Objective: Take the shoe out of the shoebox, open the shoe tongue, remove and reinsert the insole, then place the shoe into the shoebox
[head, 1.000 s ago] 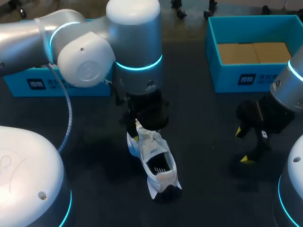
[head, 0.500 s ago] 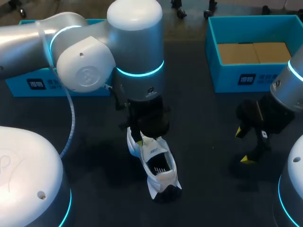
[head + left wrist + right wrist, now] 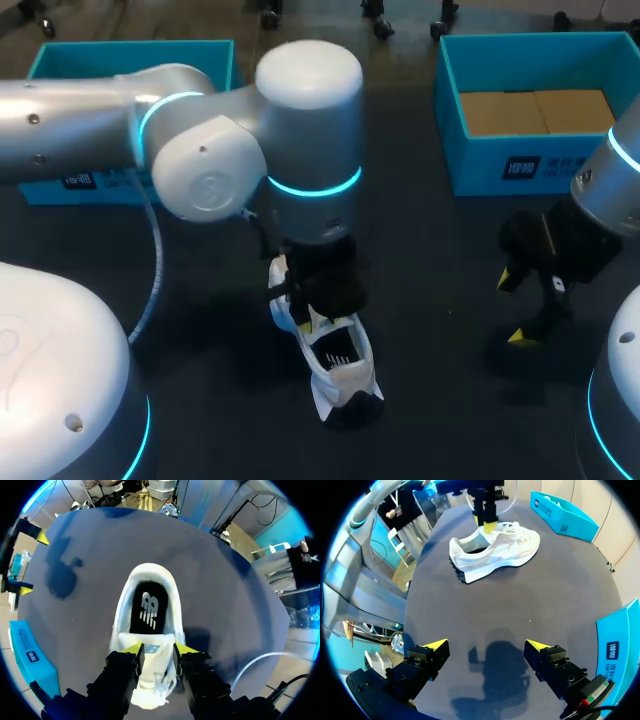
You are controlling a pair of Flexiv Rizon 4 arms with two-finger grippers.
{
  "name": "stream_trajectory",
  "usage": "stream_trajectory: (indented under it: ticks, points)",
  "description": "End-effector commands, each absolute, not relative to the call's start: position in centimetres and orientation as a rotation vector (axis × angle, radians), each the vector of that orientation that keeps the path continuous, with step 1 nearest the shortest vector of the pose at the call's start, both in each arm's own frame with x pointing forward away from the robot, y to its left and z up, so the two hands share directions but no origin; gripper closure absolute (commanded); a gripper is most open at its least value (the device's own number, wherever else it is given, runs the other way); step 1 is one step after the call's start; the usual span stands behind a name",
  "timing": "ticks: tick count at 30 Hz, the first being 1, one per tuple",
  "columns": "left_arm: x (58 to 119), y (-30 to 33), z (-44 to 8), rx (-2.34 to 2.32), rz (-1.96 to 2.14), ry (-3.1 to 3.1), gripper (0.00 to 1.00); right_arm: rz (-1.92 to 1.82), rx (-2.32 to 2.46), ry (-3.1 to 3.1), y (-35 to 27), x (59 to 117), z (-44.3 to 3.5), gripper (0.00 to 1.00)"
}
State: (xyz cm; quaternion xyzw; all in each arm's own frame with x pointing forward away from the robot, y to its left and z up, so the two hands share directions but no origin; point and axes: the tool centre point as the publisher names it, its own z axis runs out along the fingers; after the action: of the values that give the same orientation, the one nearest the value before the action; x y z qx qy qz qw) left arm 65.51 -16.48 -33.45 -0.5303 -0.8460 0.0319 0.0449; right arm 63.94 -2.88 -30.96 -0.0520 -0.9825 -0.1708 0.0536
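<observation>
A white sneaker (image 3: pixel 343 368) lies on the dark table, heel toward the table's front. My left gripper (image 3: pixel 318 320) stands straight down over its lace area. In the left wrist view the left gripper (image 3: pixel 159 649) has its yellow tips on both sides of the white tongue (image 3: pixel 156 655) and pinches it. Ahead of the fingers the shoe mouth shows a black insole (image 3: pixel 148 607). My right gripper (image 3: pixel 512 308) hovers open to the right of the shoe, holding nothing. The right wrist view has the right gripper (image 3: pixel 487 645) open, with the sneaker (image 3: pixel 495 547) far ahead.
An open blue shoebox (image 3: pixel 540 165) with a cardboard insert stands at the back right. A second blue box part (image 3: pixel 60 180) lies at the back left, partly behind my left arm. Bare dark table surrounds the shoe.
My left arm has shifted along the shoe toward the heel and come lower. Its fingers have closed in on the tongue, and the laces are now hidden beneath it. The right arm has not moved.
</observation>
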Motion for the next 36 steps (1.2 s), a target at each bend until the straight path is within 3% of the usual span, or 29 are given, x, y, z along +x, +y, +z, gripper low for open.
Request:
stream_trajectory:
  ticks: [1, 6, 14, 20, 22, 24, 27, 30, 36]
  points:
    - [65.4, -16.8, -33.3, -1.621, 0.1, -2.588, 0.62, -0.515, -0.16, -2.987, -2.8, 63.9, -31.0, 0.0]
    - [65.0, -15.9, -31.5, -1.651, 0.122, -2.617, 0.61, -0.515, -0.16, -2.987, -2.8, 63.9, -31.0, 0.0]
    - [65.4, -16.8, -34.3, -1.595, 0.066, -2.618, 0.61, -0.515, -0.16, -2.987, -2.8, 63.9, -31.0, 0.0]
    - [65.2, -16.0, -33.2, -1.576, 0.105, -2.631, 0.51, -0.515, -0.16, -2.987, -2.8, 63.9, -31.0, 0.0]
    - [64.8, -15.4, -31.6, -1.581, 0.126, -2.659, 0.46, -0.515, -0.16, -2.987, -2.8, 63.9, -31.0, 0.0]
    - [64.4, -15.0, -30.4, -1.567, 0.127, -2.678, 0.35, -0.515, -0.16, -2.987, -2.8, 63.9, -31.0, 0.0]
    - [63.6, -14.8, -29.1, -1.472, 0.131, -2.714, 0.03, -0.515, -0.16, -2.987, -2.8, 63.9, -31.0, 0.0]
    - [62.3, -14.6, -27.9, -1.204, 0.091, -2.746, 0.0, -0.515, -0.16, -2.987, -2.8, 63.9, -31.0, 0.0]
    - [62.3, -14.6, -27.9, -1.204, 0.091, -2.746, 0.0, -0.515, -0.16, -2.987, -2.8, 63.9, -31.0, 0.0]
